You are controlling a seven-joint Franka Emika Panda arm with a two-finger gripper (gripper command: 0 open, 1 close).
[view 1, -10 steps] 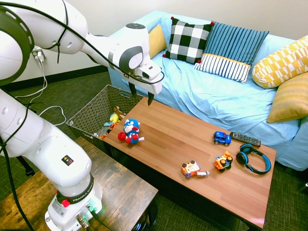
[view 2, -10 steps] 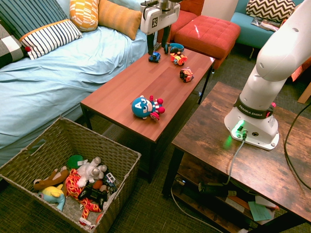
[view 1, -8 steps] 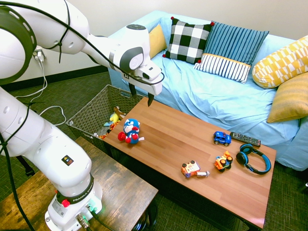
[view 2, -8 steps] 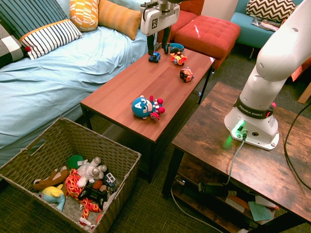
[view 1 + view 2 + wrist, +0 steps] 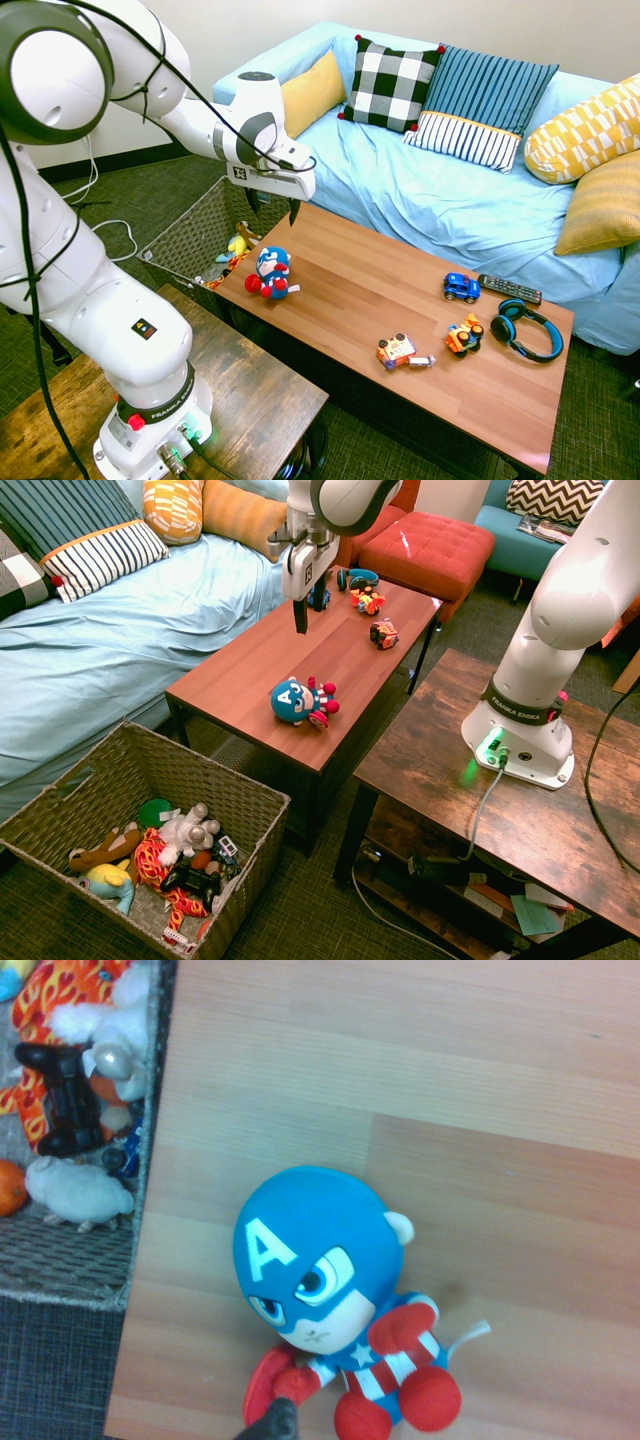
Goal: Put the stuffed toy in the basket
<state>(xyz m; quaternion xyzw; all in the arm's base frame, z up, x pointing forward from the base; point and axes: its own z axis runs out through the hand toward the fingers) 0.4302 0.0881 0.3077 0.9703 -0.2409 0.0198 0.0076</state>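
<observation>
Blue stuffed toy with white letter A on forehead, on wooden table, end effector spread, empty

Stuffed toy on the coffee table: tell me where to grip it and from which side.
Best gripped, I'd say, around the big blue head of the stuffed toy, coming from above with the open pincer straddling it. The toy lies low on the table, its head round and broad, while its red hands and feet stick out in a cluster that would likely give a poorer hold.
</observation>
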